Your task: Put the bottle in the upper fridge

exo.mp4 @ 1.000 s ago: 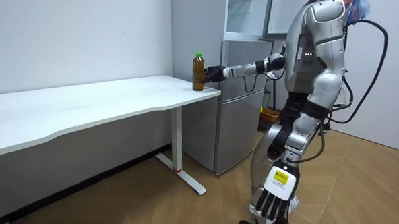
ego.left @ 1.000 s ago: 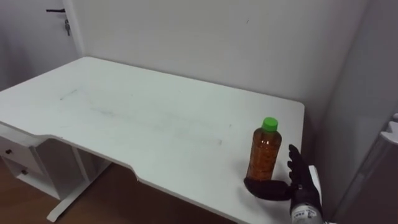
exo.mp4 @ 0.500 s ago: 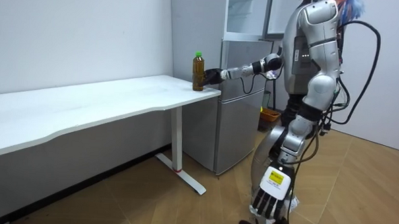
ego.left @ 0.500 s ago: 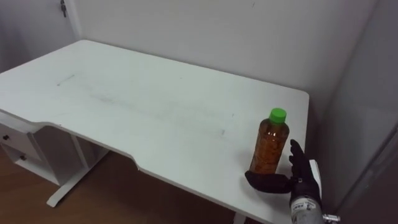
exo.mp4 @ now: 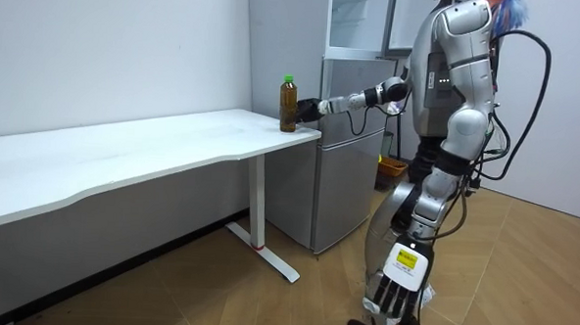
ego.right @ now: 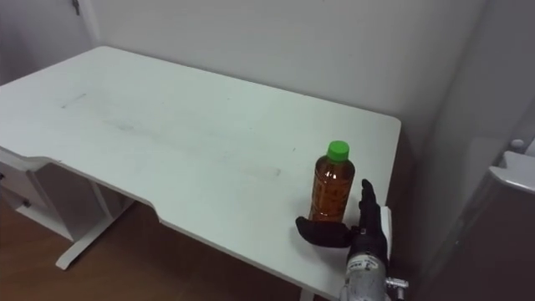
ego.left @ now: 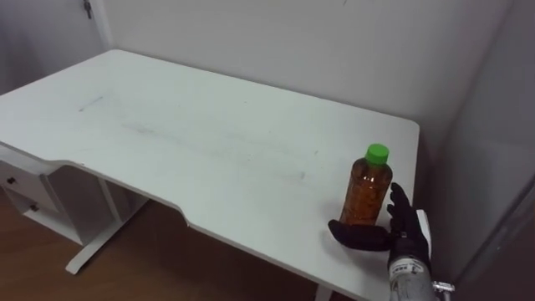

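My right hand's fingers (ego.left: 398, 206) are straight and spread, upright just beside the bottle (ego.left: 365, 192) on its right. The thumb (ego.left: 353, 235) lies across in front of the bottle's base. So the right hand (ego.left: 408, 244) cups the bottle low down, not closed on it; can't tell if skin touches plastic. The bottle stands upright, green cap (ego.left: 378, 153) on, brown liquid inside, near the right end of the white table (ego.left: 209, 150), close to the front edge.

Step in hand, as I judge it: grasp. Best to curl the fingers around the body above the base and squeeze evenly against the thumb. The bottle is tall and would tip if nudged low. Then lift straight up before swinging.

The fridge (exo.mp4: 347, 155) stands just beside the table's end. My left hand (exo.mp4: 394, 288) hangs by my leg, fingers relaxed.
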`<state>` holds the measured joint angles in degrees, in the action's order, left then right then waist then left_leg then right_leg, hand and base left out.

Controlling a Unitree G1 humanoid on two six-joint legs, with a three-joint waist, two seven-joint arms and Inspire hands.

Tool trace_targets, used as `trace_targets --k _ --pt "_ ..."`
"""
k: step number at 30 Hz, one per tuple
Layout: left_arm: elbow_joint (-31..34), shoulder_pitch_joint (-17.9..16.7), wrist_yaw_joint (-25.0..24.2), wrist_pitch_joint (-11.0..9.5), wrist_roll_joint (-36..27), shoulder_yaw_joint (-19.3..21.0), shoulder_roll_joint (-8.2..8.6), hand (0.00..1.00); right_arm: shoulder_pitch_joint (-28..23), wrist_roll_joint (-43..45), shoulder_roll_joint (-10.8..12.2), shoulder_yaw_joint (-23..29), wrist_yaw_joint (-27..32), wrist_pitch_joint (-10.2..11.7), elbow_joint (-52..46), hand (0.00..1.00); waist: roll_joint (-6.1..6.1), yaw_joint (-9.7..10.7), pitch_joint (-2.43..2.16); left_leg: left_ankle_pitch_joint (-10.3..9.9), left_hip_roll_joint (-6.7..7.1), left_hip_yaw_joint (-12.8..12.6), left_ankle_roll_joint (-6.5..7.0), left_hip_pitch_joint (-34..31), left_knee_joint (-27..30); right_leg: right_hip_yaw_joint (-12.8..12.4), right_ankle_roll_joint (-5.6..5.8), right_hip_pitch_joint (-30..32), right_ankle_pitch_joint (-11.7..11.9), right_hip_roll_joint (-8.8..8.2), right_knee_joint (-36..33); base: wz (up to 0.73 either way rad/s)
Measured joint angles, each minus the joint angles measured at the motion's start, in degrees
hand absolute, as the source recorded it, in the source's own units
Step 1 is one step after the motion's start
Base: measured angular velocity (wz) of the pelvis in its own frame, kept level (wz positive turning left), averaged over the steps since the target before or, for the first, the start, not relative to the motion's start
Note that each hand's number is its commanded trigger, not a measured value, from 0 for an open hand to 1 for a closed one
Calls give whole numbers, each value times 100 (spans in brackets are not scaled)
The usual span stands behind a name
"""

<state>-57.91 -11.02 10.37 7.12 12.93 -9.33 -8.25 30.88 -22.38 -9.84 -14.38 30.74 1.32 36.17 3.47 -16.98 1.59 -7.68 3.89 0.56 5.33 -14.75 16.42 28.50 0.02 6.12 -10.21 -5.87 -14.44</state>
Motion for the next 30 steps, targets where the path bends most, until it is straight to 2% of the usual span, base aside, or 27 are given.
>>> trace_targets --k 9,23,24,25,30 --pt "-39 29 -106 -23 2 -41 -27 0 280 -21 6 -4 51 9 0 0 -10 -61 6 21 13 52 0 -9 -12 74 0 -6 0 -13 -13 3" --pt "-142 20 -142 -22 0 -107 -26 0 293 -241 -6 0 150 59 -13 0 -12 -63 3 25 17 52 6 -4 -13 136 0 -5 0 -32 -31 0" --pt "-139 20 -142 -22 0 -107 -26 0 295 -242 -7 1 166 64 -22 75 -15 -63 1 25 17 52 6 -4 -12 136 0 -5 0 -33 -32 0" --pt "-138 20 -142 -23 0 -108 -26 0 298 -243 -9 2 168 67 -23 100 -16 -63 0 25 17 52 6 -4 -12 136 0 -5 0 -33 -32 0" --pt "-115 22 -137 -24 3 -115 -27 0 384 -467 -10 -2 221 85 -24 100 -22 -61 -3 32 16 52 6 4 -9 144 -1 -16 1 -32 -31 0"
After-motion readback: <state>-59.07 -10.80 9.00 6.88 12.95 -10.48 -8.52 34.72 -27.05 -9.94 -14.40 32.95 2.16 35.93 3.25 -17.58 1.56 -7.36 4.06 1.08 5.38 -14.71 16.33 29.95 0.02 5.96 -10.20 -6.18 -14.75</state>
